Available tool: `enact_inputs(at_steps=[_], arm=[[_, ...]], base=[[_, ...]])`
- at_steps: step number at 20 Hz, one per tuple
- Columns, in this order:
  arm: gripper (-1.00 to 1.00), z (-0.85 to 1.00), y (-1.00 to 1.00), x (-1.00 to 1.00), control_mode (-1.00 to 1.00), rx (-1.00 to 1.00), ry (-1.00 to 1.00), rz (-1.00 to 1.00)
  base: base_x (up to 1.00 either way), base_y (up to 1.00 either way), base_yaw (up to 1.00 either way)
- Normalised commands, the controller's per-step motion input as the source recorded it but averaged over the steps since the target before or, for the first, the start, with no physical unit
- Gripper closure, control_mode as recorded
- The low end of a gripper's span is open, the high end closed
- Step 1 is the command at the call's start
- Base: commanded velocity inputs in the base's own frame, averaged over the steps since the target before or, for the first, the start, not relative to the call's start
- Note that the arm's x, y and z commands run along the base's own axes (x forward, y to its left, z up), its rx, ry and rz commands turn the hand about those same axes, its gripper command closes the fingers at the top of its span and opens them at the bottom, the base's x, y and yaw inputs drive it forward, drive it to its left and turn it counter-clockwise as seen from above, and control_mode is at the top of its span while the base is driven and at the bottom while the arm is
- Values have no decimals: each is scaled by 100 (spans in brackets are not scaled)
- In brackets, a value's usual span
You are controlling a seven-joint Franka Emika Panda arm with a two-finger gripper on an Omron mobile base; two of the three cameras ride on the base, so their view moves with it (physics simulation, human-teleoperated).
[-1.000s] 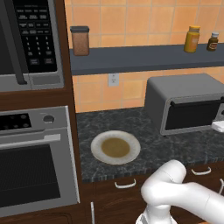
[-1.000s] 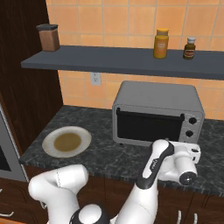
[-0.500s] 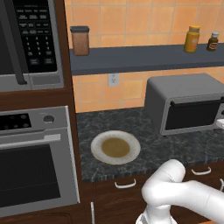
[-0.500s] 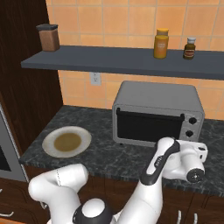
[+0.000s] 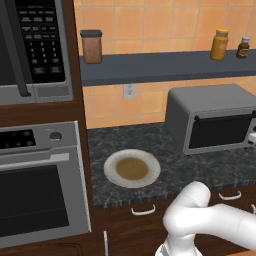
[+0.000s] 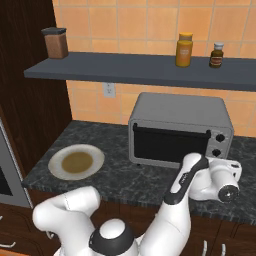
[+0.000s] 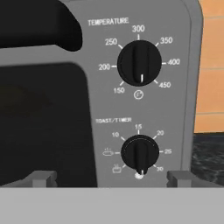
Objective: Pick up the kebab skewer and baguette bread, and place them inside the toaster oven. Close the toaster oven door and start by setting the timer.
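Observation:
The grey toaster oven (image 5: 210, 105) (image 6: 175, 107) stands on the dark counter with its dark glass door (image 5: 220, 131) (image 6: 165, 145) shut. My gripper (image 6: 220, 170) hovers in front of the oven's right control panel. In the hand view the gripper (image 7: 111, 179) is open, its tips wide apart below the toast/timer knob (image 7: 140, 153), whose pointer hangs straight down. Above it sits the temperature knob (image 7: 139, 62). The door glass (image 7: 43, 122) and its black bar handle (image 7: 39, 26) lie to the left. The kebab skewer and baguette bread are hidden from view.
An empty white plate (image 5: 111, 167) (image 6: 55, 162) lies on the counter left of the oven. A built-in steel oven (image 5: 35, 200) and a microwave (image 5: 35, 45) fill the left wall. A shelf (image 6: 140, 70) above carries jars and bottles.
My hand has shifted a little to the right and up, closer to the oven's knob panel. The jaws have stayed open.

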Motion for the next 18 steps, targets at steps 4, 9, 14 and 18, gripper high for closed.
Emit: enact_inputs(at_steps=[4,9,14,18], arm=[[-100,0,-16,24,-100,0,0,0],[-100,0,-14,16,-100,0,2,0],[-100,0,0,11,-100,0,1,0],[-100,0,0,5,-100,0,0,0]], base=[[0,0,0],[0,0,0],[0,0,0],[0,0,0]])
